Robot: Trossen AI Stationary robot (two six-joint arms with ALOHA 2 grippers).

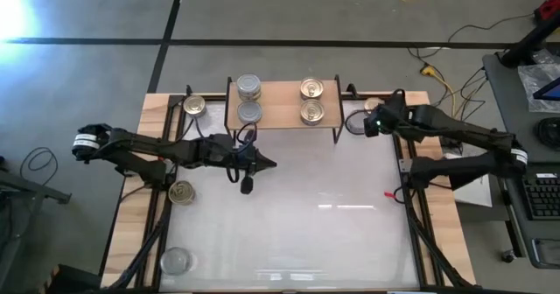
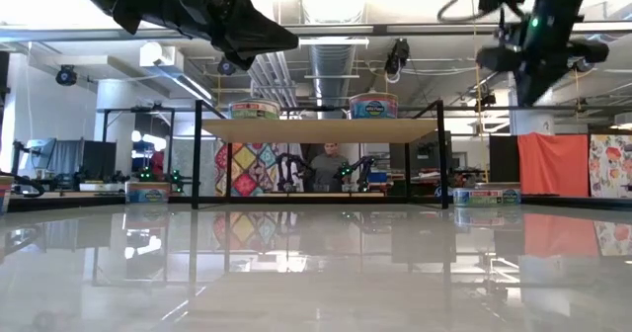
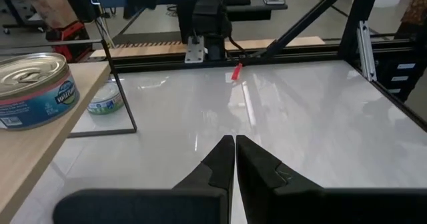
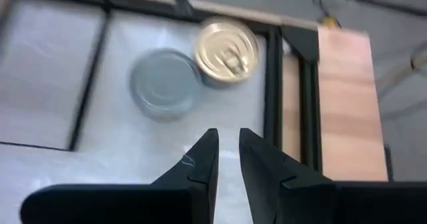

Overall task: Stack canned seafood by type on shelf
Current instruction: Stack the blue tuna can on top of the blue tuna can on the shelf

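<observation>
The shelf (image 1: 280,107) stands at the table's far edge. On it rest two silver-topped cans (image 1: 249,99) at the left and two gold-topped cans (image 1: 311,100) at the right. My left gripper (image 1: 262,164) hovers shut and empty in front of the shelf; in its wrist view (image 3: 235,139) a shelf can (image 3: 32,91) shows beside it. My right gripper (image 4: 227,136) hangs tilted down near the shelf's right end (image 1: 367,122). Only a narrow gap shows between its fingers and nothing is in it. Beyond its tips, a silver-topped can (image 4: 162,84) and a gold-topped can (image 4: 227,51) sit on the table.
Loose cans lie on the table's left side: a gold one (image 1: 194,106) beside the shelf, a gold one (image 1: 182,191) farther toward the near edge, and a silver one (image 1: 175,260) at the near left corner. Black frame rails (image 1: 411,198) and wooden boards border the white table (image 1: 332,233).
</observation>
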